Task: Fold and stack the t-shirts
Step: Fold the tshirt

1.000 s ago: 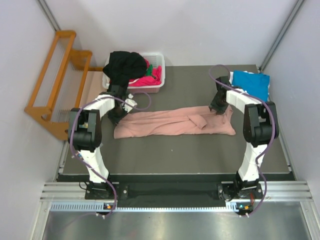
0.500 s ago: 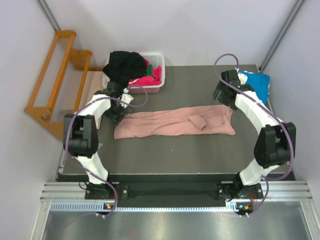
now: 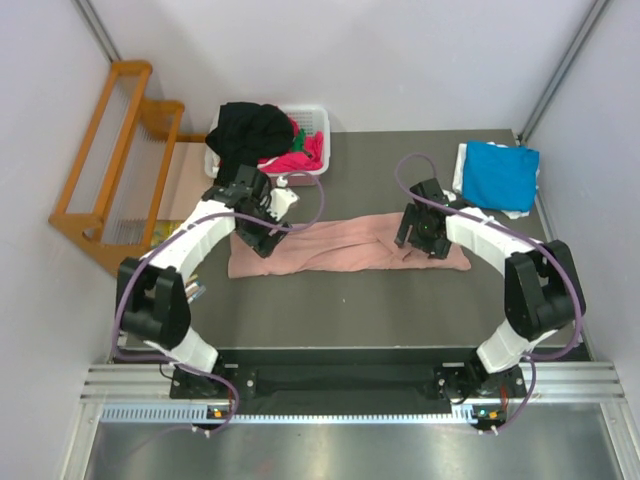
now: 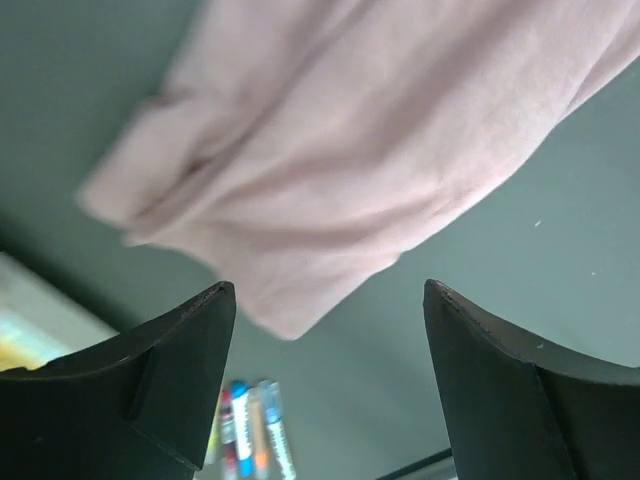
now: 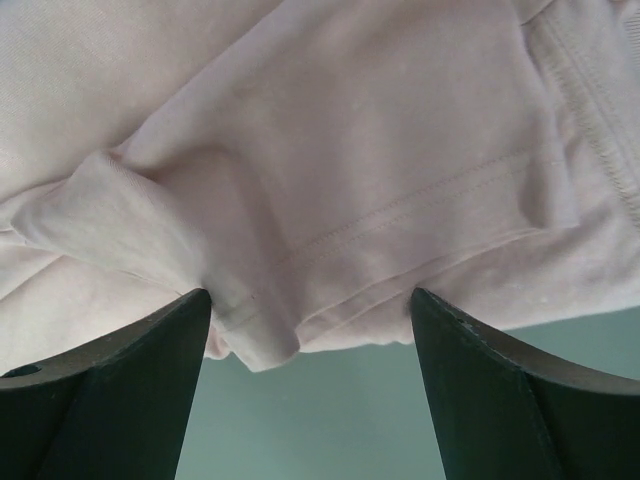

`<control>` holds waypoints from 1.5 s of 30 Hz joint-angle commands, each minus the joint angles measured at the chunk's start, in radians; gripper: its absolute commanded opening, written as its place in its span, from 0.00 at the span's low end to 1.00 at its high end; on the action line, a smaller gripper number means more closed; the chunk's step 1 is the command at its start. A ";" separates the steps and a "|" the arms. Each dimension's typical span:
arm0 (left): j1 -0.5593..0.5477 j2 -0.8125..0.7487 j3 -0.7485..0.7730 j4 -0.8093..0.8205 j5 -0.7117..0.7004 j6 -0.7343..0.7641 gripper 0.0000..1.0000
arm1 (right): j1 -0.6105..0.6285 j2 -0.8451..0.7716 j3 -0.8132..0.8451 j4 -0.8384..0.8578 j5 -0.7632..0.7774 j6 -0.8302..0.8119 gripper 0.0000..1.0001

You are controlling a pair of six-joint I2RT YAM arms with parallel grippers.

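A dusty salmon-pink t-shirt (image 3: 340, 247) lies folded into a long strip across the dark table. My left gripper (image 3: 262, 236) hovers open over its left end, and in the left wrist view (image 4: 328, 290) the pink cloth (image 4: 350, 150) lies below the spread fingers. My right gripper (image 3: 420, 236) stands open over the strip's right part; in the right wrist view (image 5: 310, 292) the hem and a sleeve fold (image 5: 350, 150) lie between the fingers, nothing gripped. A folded bright blue t-shirt (image 3: 500, 175) rests at the back right corner. Black (image 3: 250, 130), magenta (image 3: 300, 158) and green (image 3: 299, 137) t-shirts fill the basket.
The white slatted basket (image 3: 325, 140) stands at the table's back left. A wooden rack (image 3: 110, 160) leans beyond the left edge. Several coloured pens (image 4: 245, 430) lie on the table near the shirt's left end. Bare table (image 3: 350, 310) stretches in front of the strip.
Both grippers have opened and let go of the pink shirt's far edge. The left moved right and up, the right swung out and came back left over the strip.
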 commanded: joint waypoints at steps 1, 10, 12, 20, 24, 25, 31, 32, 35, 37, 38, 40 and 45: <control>-0.006 0.110 -0.028 0.033 0.050 -0.034 0.80 | 0.030 0.030 0.022 0.061 -0.012 0.036 0.80; 0.014 0.285 0.006 0.103 -0.027 -0.006 0.80 | 0.033 0.052 0.012 0.072 0.000 0.046 0.81; 0.037 0.297 0.009 0.107 -0.015 -0.003 0.80 | 0.032 0.055 0.003 0.075 0.002 0.041 0.80; 0.187 0.277 -0.070 0.128 -0.032 0.078 0.79 | 0.027 0.044 -0.046 0.075 0.000 0.015 0.81; 0.298 0.249 -0.124 0.145 -0.047 0.146 0.78 | 0.021 0.009 -0.058 0.061 -0.010 0.000 0.82; 0.335 0.246 -0.126 0.134 -0.039 0.156 0.78 | 0.019 -0.002 -0.054 0.055 -0.010 -0.002 0.82; 0.338 0.199 -0.077 0.070 0.039 0.138 0.76 | 0.021 -0.010 -0.032 0.041 -0.026 -0.008 0.82; 0.336 0.187 -0.072 0.058 0.043 0.133 0.76 | 0.021 -0.008 -0.029 0.041 -0.035 -0.008 0.82; 0.329 0.154 -0.074 0.041 0.066 0.127 0.76 | 0.022 -0.007 -0.017 0.040 -0.076 -0.013 0.82; 0.321 0.131 -0.087 0.039 0.068 0.130 0.76 | 0.021 -0.005 -0.005 0.044 -0.118 -0.023 0.82; 0.320 0.125 -0.092 0.038 0.068 0.132 0.76 | 0.022 -0.002 0.002 0.041 -0.135 -0.036 0.82; 0.316 0.108 -0.106 0.038 0.068 0.135 0.76 | 0.022 0.019 0.028 0.043 -0.241 -0.072 0.83; 0.315 0.090 -0.126 0.033 0.063 0.143 0.76 | 0.053 0.072 0.132 0.025 -0.440 -0.183 0.87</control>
